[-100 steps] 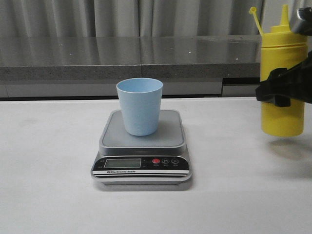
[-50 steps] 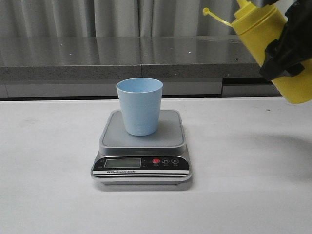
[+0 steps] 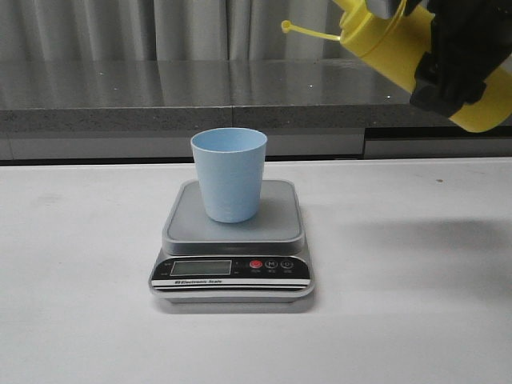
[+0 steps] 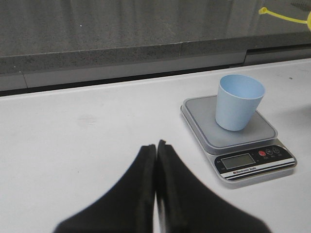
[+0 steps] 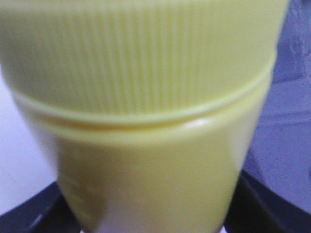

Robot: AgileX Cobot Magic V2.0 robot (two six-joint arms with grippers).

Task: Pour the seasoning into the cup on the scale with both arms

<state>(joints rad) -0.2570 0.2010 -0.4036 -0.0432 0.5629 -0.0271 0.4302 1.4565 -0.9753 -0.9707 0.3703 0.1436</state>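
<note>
Tilted further, ribbed yellow seasoning [image 3: 392, 44] nears tapered cup [image 3: 229, 174].

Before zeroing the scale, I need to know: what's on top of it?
Only the cup stands on the scale, upright. Its inside looks empty, though the bottom is hidden by its wall.

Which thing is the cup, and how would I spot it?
Find the white table and the grey scale in its middle. The cup stands upright on the scale's platform. It is the only pale blue thing, small and without a handle, unlike the yellow bottle held high.
</note>
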